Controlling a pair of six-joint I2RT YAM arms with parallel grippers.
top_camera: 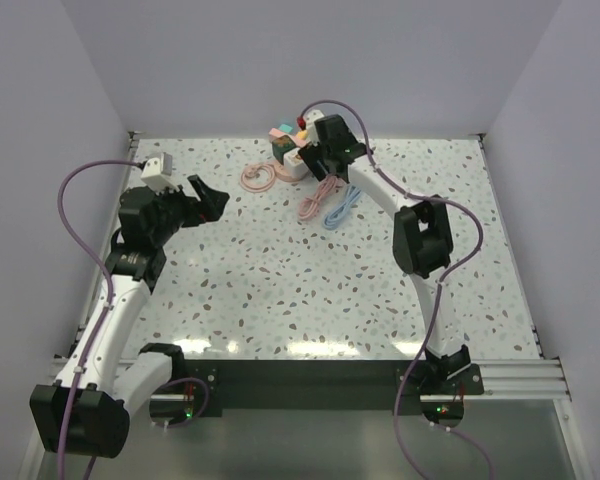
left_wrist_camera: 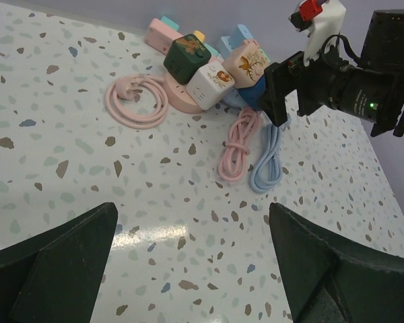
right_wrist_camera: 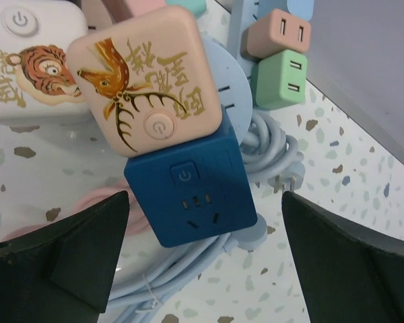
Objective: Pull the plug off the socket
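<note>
Speckled surface [top_camera: 280, 280], two arms on it. Socket cluster [top_camera: 288, 152] sits at the far middle of the surface, close to the back wall.

Right tool [top_camera: 315, 150] hangs right over the cluster, fingers spread wide and gripping nothing. In its wrist view the two fingers flank a blue cube [right_wrist_camera: 188, 202] with a power button and socket holes on its face. Neither finger touches it. Peach cube [right_wrist_camera: 145, 81] with a gold deer print sits tilted against the blue cube's top edge, touching it. Can't tell if it's plugged in. White cube [right_wrist_camera: 27, 64] with a tiger print is just left of the peach one. Behind them are a small peach block [right_wrist_camera: 279, 32] and a small green block [right_wrist_camera: 281, 79], one above the other, each with two slots on its face. Light blue cable [right_wrist_camera: 188, 272] loops under the blue cube.

Left tool [top_camera: 212, 200] is well apart from the cluster, at the left of the surface, fingers spread, empty, facing the cluster. Its wrist view shows a dark green cube [left_wrist_camera: 183, 52] at the cluster's left end and a pink coil [left_wrist_camera: 138, 101] lying just left of the cluster. A pink bundle [left_wrist_camera: 237, 145] and a blue bundle [left_wrist_camera: 269, 158] lie side by side just in front of it.
</note>
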